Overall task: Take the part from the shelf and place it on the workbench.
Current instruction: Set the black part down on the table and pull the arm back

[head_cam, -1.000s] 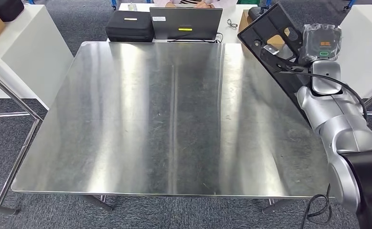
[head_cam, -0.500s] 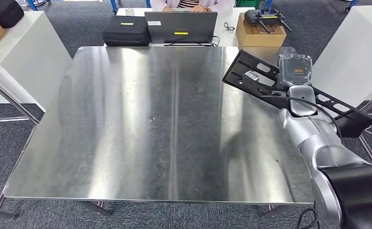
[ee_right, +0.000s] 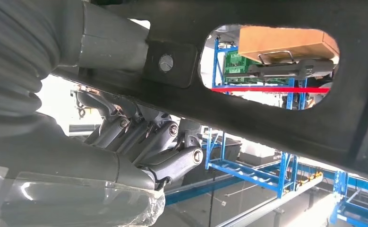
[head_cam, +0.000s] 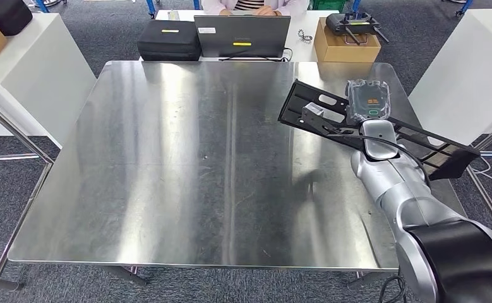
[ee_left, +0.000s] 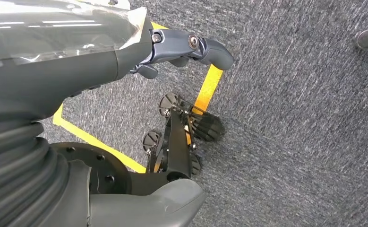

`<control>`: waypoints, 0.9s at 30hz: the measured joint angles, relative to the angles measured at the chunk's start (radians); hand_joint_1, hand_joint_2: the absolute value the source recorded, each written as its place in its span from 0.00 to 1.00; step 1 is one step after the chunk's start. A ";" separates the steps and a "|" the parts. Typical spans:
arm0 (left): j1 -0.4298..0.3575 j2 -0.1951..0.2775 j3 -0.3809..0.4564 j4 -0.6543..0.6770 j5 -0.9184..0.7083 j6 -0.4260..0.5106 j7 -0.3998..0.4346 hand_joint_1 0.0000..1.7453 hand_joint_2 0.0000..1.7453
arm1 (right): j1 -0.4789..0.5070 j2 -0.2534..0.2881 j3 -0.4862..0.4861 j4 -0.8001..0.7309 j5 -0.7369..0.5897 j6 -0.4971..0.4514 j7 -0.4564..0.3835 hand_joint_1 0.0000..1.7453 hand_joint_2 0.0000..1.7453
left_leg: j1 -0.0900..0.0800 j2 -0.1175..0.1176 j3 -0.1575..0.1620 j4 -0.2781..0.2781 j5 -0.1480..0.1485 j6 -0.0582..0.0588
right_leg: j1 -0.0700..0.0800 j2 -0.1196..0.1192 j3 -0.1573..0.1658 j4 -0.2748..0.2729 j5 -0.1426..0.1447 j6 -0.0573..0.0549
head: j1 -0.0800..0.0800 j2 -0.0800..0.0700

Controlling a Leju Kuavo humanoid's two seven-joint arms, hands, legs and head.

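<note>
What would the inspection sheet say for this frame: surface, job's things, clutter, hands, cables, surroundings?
Surface: steel workbench, bare, streaky reflections.
Job's things: black slotted part held over the bench's right side.
Clutter: nothing seen on the bench.
Hands: right hand grips the part; left hand hangs over carpet, holding nothing.
Cables: black cable along the right wrist.
Surroundings: laptop, black case, cardboard box on the far table; a person seated behind.

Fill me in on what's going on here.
The robot's right hand holds a long black slotted part over the far right corner of the steel workbench, apparently not yet set down. The left hand hangs by the carpet floor, holding nothing. A person sits behind a laptop at the far table.
</note>
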 joint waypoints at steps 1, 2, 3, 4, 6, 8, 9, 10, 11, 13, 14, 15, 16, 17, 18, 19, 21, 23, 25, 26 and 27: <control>-0.001 -0.001 -0.002 -0.002 -0.004 -0.003 -0.001 0.00 1.00 | 0.002 0.003 0.000 0.000 0.000 0.004 0.002 1.00 1.00 | -0.001 0.000 0.000 0.000 0.000 0.000 | 0.000 0.000 0.000 0.000 0.000 0.000 | 0.000 0.000; -0.003 -0.002 -0.004 -0.005 -0.011 -0.006 -0.002 0.00 1.00 | 0.005 0.007 0.000 0.000 0.001 0.009 0.006 1.00 1.00 | -0.003 0.000 0.000 0.000 0.000 0.000 | 0.000 0.000 0.000 0.000 0.000 0.000 | 0.000 0.000; -0.006 -0.005 -0.007 -0.010 -0.019 -0.005 -0.002 0.00 1.00 | 0.010 0.012 0.000 0.000 0.002 0.012 0.012 1.00 1.00 | -0.004 -0.001 0.000 0.000 0.000 0.000 | 0.000 0.000 0.000 0.000 0.000 0.000 | 0.000 0.000; -0.010 -0.008 -0.012 -0.014 -0.029 0.000 0.001 0.00 1.00 | 0.018 0.016 0.000 0.000 0.004 0.013 0.020 1.00 1.00 | -0.005 -0.001 0.000 0.000 0.000 0.000 | 0.000 0.000 0.000 0.000 0.000 0.000 | 0.000 0.000; -0.018 -0.015 -0.024 -0.024 -0.046 0.007 0.009 0.00 1.00 | 0.035 0.026 0.000 0.000 0.006 0.012 0.031 1.00 1.00 | -0.007 -0.001 0.000 0.001 0.000 0.001 | 0.000 0.000 0.000 0.000 0.000 0.000 | 0.000 0.000; -0.021 -0.020 -0.036 -0.032 -0.057 0.003 0.014 0.00 1.00 | 0.051 0.032 0.000 0.000 0.006 0.012 0.035 1.00 1.00 | -0.009 -0.001 0.000 0.001 0.000 0.001 | 0.000 0.000 0.001 0.000 0.000 0.000 | 0.000 0.000; -0.022 -0.021 -0.041 -0.035 -0.060 -0.001 0.014 0.00 1.00 | 0.056 0.034 0.000 0.000 0.006 0.012 0.035 1.00 1.00 | -0.009 -0.001 0.000 0.001 0.000 0.002 | 0.000 0.000 0.001 0.000 0.000 0.001 | 0.000 0.000; -0.022 -0.022 -0.046 -0.036 -0.063 -0.007 0.015 0.00 1.00 | 0.061 0.034 0.000 -0.001 0.007 0.012 0.035 1.00 1.00 | -0.010 -0.001 0.000 0.001 0.000 0.002 | 0.000 0.000 0.001 0.000 0.000 0.001 | 0.000 0.000; -0.022 -0.022 -0.050 -0.037 -0.066 -0.013 0.014 0.00 1.00 | 0.065 0.034 -0.001 -0.003 0.009 0.013 0.036 1.00 1.00 | -0.010 -0.001 0.000 0.001 0.000 0.002 | 0.000 0.000 0.001 0.000 0.000 0.001 | 0.000 0.000; -0.022 -0.021 -0.055 -0.038 -0.072 -0.024 0.014 0.00 1.00 | 0.073 0.033 -0.003 -0.009 0.012 0.014 0.037 1.00 1.00 | -0.011 -0.001 0.000 0.001 0.000 0.003 | -0.001 0.000 0.001 -0.001 0.000 0.001 | 0.000 0.000; -0.022 -0.021 -0.057 -0.038 -0.075 -0.028 0.014 0.00 1.00 | 0.077 0.033 -0.004 -0.012 0.013 0.014 0.038 1.00 1.00 | -0.011 -0.001 0.000 0.002 -0.001 0.003 | -0.001 0.000 0.001 -0.001 0.000 0.001 | 0.000 0.000; -0.022 -0.019 -0.059 -0.038 -0.075 -0.029 0.014 0.00 1.00 | 0.081 0.033 -0.006 -0.015 0.014 0.014 0.039 1.00 1.00 | -0.012 -0.001 0.000 0.002 -0.001 0.003 | -0.001 0.000 0.001 -0.001 0.000 0.001 | 0.000 0.000; -0.022 -0.018 -0.061 -0.038 -0.076 -0.030 0.014 0.00 1.00 | 0.084 0.033 -0.008 -0.017 0.015 0.014 0.040 1.00 1.00 | -0.012 -0.001 0.000 0.002 -0.001 0.004 | -0.001 0.000 0.001 -0.001 0.000 0.001 | 0.000 0.000; -0.022 -0.017 -0.063 -0.038 -0.076 -0.031 0.014 0.00 1.00 | 0.086 0.032 -0.009 -0.018 0.015 0.014 0.041 1.00 1.00 | -0.012 -0.001 0.000 0.002 -0.001 0.004 | -0.001 0.000 0.001 -0.001 0.000 0.001 | 0.000 0.000; -0.022 -0.017 -0.066 -0.038 -0.076 -0.031 0.014 0.00 1.00 | 0.088 0.032 -0.010 -0.020 0.015 0.014 0.042 1.00 1.00 | -0.012 -0.001 0.000 0.002 -0.001 0.004 | -0.002 0.000 0.001 -0.001 0.000 0.001 | 0.000 0.000; -0.022 -0.017 -0.067 -0.038 -0.076 -0.031 0.014 0.00 1.00 | 0.089 0.031 -0.010 -0.020 0.015 0.014 0.043 1.00 1.00 | -0.013 -0.001 0.000 0.002 -0.001 0.004 | -0.002 0.000 0.001 -0.001 0.000 0.001 | 0.000 0.000; -0.022 -0.017 -0.070 -0.038 -0.077 -0.031 0.014 0.00 1.00 | 0.091 0.031 -0.012 -0.023 0.015 0.014 0.043 1.00 1.00 | -0.013 -0.001 0.000 0.002 -0.001 0.004 | -0.002 0.000 0.001 -0.001 0.000 0.001 | 0.000 0.000; -0.022 -0.016 -0.072 -0.038 -0.077 -0.032 0.014 0.00 1.00 | 0.093 0.031 -0.015 -0.025 0.015 0.014 0.043 1.00 1.00 | -0.013 -0.001 0.000 0.002 -0.001 0.004 | -0.002 0.000 0.001 -0.001 0.000 0.001 | 0.000 0.000; -0.022 -0.016 -0.072 -0.038 -0.078 -0.032 0.014 0.00 1.00 | 0.094 0.030 -0.016 -0.026 0.016 0.015 0.043 1.00 1.00 | -0.013 -0.001 0.000 0.002 -0.001 0.004 | -0.003 0.000 0.001 -0.001 0.000 0.001 | 0.000 0.000; -0.022 -0.016 -0.072 -0.038 -0.080 -0.033 0.014 0.00 1.00 | 0.095 0.030 -0.016 -0.027 0.017 0.016 0.044 1.00 1.00 | -0.013 -0.001 0.000 0.002 -0.001 0.004 | -0.003 0.000 0.001 -0.001 0.000 0.001 | 0.000 0.000; -0.022 -0.016 -0.073 -0.038 -0.082 -0.034 0.014 0.00 1.00 | 0.096 0.030 -0.017 -0.029 0.019 0.017 0.044 0.75 0.75 | -0.013 -0.001 0.000 0.002 -0.001 0.004 | -0.003 0.000 0.001 -0.001 0.000 0.001 | 0.000 0.000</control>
